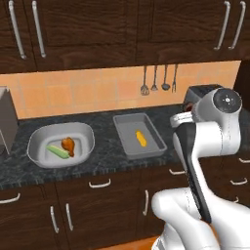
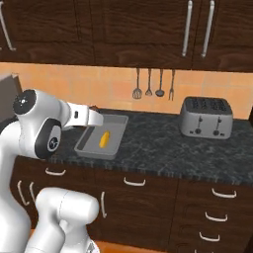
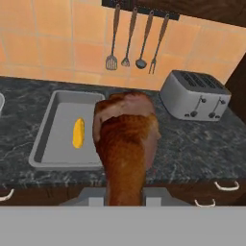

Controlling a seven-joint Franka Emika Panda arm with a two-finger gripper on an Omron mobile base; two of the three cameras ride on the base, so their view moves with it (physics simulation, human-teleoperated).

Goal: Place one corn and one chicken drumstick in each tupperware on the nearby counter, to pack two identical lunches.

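Note:
A large glossy orange-brown chicken drumstick (image 3: 126, 144) rises from the bottom of the hand view, with my gripper (image 3: 125, 194) shut on its lower end; the fingertips are hidden behind it. It hangs above the counter (image 2: 163, 148), just right of the darker grey tupperware tray (image 3: 53, 144), which holds one yellow corn (image 3: 78, 133). In the left base view the pale rounded tupperware tub (image 1: 39, 141) sits left of that tray (image 1: 128, 141) and holds a corn (image 1: 57, 152) with green husk and a second drumstick (image 1: 69, 144). My hand (image 2: 91, 117) reaches out just to the right of the tray.
A silver toaster (image 2: 205, 117) stands on the counter to the right of the tray. Several utensils (image 1: 158, 80) hang on the tiled wall behind. A grey appliance (image 1: 6, 119) stands at the far left. Drawers with curved silver handles (image 2: 134, 182) run below.

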